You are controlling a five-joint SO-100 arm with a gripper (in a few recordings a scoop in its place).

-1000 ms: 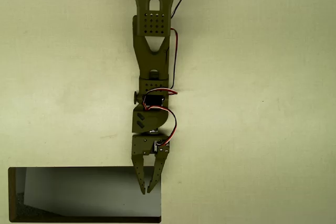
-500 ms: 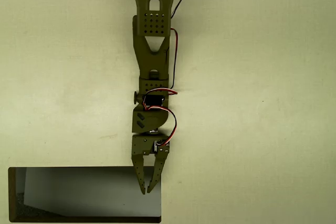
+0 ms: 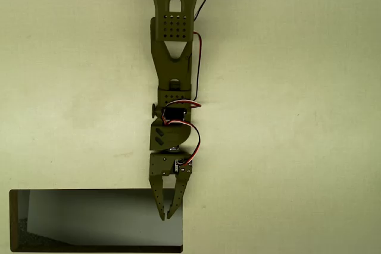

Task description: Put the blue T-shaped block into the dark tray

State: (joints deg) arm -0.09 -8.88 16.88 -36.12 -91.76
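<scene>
Nothing moved since the earlier frames: same arm pose, same tray position, same gripper stance. Seen from the overhead view, gripper (image 3: 166, 215) poised above the right end of the dark tray (image 3: 95, 250), fingertips pointing toward the tray's near rim and drawn together to a narrow point with only a sliver of gap, nothing between them — effectively closed and empty. Both fingers about equally long, perforated and angled in toward each other at the tips. Just behind the fingers, relative to the tray, a boxy wrist block with a red and black wire loop (image 3: 191, 141) curling off its right side. Beyond that, olive-green arm (image 3: 172, 57) stretched out nearly straight, running away from the tray's far rim up to the picture's top edge, links lined up in one column, a black cable trailing off its right side near the top. Tray lying at the lower left, thin dark rim, grey shadowed inside with a paler slanted panel. No blue T-shaped block to be made out inside the tray or on the pale table (image 3: 297, 117) around it.
</scene>
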